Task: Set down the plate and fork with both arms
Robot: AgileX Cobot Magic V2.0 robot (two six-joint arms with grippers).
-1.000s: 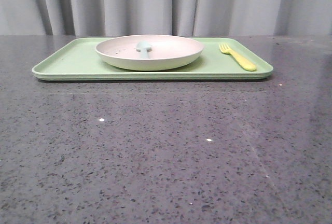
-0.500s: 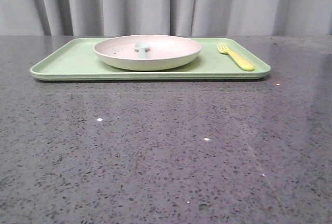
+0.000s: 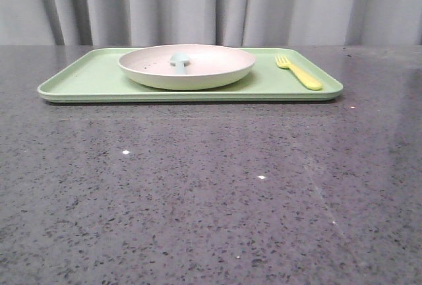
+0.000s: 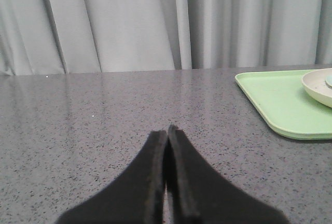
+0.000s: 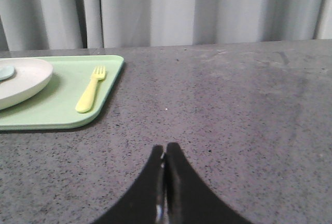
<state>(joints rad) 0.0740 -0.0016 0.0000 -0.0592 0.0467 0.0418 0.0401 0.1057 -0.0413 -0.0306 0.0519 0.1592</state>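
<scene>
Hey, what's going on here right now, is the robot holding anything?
No. Both grippers, left and right, are shut and empty, off the tray's ends. The plate, with a pale blue spoon in it, and the fork beside it lie untouched on the green tray.

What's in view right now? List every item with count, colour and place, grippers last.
tray: one, light green, flat on the table's far side
plate: one, pale cream-pink, on the tray, left of the fork
spoon: one, pale blue, lying in the plate
fork: one, yellow, on the tray's right end, apart from the plate
table: one, dark grey speckled
curtain: one, grey, behind the table
left gripper: black, shut, holding nothing, over bare table
right gripper: black, shut, holding nothing, over bare table
</scene>
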